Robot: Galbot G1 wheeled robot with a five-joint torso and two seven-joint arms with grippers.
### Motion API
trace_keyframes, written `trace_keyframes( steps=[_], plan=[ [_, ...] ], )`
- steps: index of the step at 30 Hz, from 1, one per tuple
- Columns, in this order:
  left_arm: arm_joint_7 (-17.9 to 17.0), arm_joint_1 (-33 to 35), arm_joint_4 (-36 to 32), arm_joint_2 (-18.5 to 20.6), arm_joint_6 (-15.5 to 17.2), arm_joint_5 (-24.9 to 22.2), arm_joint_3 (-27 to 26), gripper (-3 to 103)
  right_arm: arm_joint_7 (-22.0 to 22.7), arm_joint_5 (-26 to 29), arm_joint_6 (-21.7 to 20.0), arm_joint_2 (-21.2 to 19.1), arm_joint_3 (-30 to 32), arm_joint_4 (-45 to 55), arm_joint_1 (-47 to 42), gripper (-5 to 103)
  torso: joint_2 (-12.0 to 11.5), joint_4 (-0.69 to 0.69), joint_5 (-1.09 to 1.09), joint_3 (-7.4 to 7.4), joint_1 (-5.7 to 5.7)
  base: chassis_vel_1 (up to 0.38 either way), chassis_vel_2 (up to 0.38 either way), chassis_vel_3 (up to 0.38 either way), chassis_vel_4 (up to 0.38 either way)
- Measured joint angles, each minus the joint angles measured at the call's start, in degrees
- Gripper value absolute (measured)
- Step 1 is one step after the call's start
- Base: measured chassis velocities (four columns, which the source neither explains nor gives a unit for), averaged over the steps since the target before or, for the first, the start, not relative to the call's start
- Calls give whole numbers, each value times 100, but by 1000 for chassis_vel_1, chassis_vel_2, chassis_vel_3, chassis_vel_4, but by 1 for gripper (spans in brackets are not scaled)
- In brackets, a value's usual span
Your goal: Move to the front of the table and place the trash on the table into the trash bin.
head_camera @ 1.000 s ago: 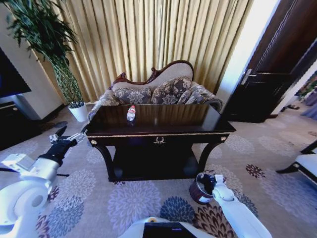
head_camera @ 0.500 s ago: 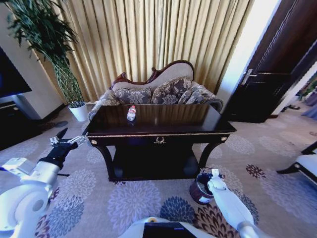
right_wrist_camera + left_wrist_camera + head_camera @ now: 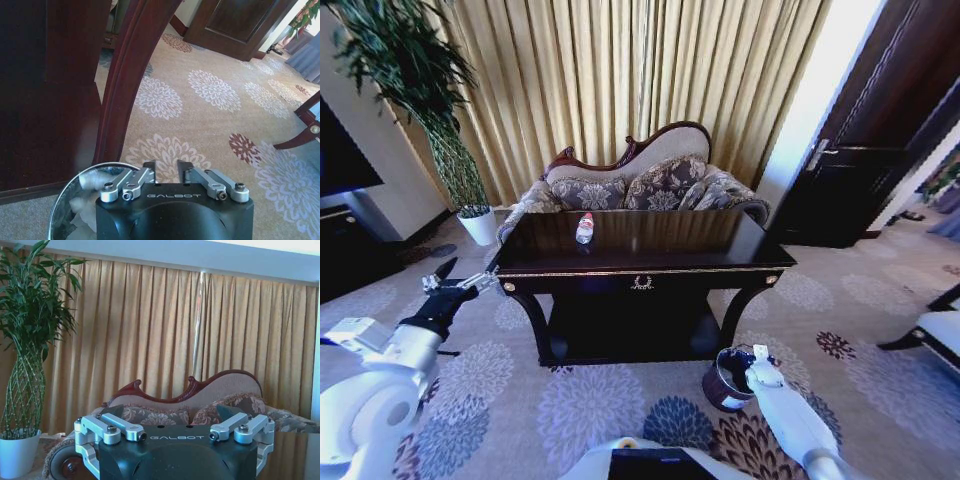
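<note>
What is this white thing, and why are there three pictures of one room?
It's a robot with two white arms. One camera sits on its head, one on each wrist. From the head you see the dark table with a plastic bottle on top. The left gripper waits open beside the table, holding nothing. The right gripper hangs just above the trash bin on the carpet, holding nothing. White crumpled paper lies inside the bin.

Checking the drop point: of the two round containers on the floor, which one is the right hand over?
The dark maroon trash bin by the table's right front leg; the right hand hangs at its rim. The white plant pot stands far off by the curtain.
</note>
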Motion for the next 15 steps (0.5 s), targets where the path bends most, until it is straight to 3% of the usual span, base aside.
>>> trace_keyframes(
  steps=[1,2,5,7,8,15],
  plan=[
    [0,0,-2,-2,1,0,-1,100,5,-1,0,1,-1,3,1,24,0,1,0,0,0,0,0,0,0],
    [0,4,-6,-6,0,0,-3,100,10,-1,-1,1,-1,4,4,35,0,0,0,0,0,0,0,0,0],
    [0,13,-20,-15,0,0,-9,100,17,-1,-3,-9,-1,14,6,40,0,0,0,0,0,0,0,0,0],
    [-1,13,-33,-19,-2,0,-9,100,21,4,-3,-43,1,29,-9,51,0,0,0,0,0,0,0,0,0],
    [-1,13,-33,-19,-2,0,-9,100,21,4,-3,-43,1,29,-9,51,0,0,0,0,0,0,0,0,0],
    [-7,2,-58,-15,-3,-2,1,100,23,97,-6,-115,20,111,-105,78,0,0,0,0,0,0,0,0,0]
  ],
)
